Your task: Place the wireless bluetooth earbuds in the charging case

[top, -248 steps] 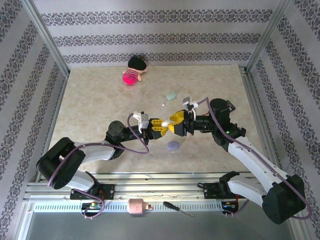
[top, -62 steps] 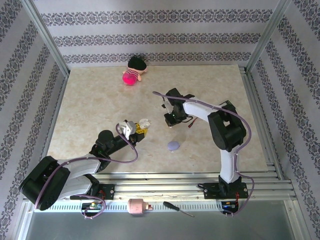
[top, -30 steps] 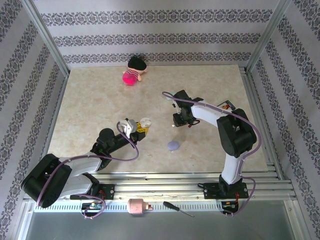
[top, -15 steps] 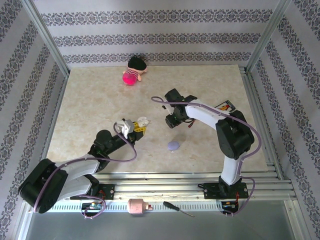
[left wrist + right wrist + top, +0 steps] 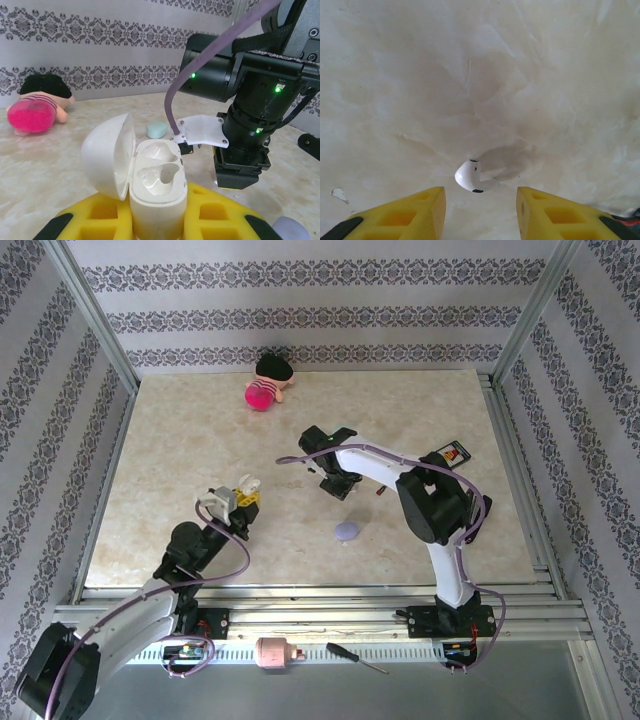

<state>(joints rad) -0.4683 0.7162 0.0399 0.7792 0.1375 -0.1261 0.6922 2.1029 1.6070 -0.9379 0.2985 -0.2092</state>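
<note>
plainly one white earbud (image 5: 472, 177), one open case (image 5: 156, 197), perhaps one lavender case (image 5: 347, 531)

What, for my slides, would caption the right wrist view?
Open right gripper hovers above a white earbud lying on the table.

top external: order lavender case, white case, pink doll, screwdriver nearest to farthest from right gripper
1. lavender case, just in front
2. white case, off to the left
3. pink doll, far back edge
4. screwdriver, on the near rail
</note>
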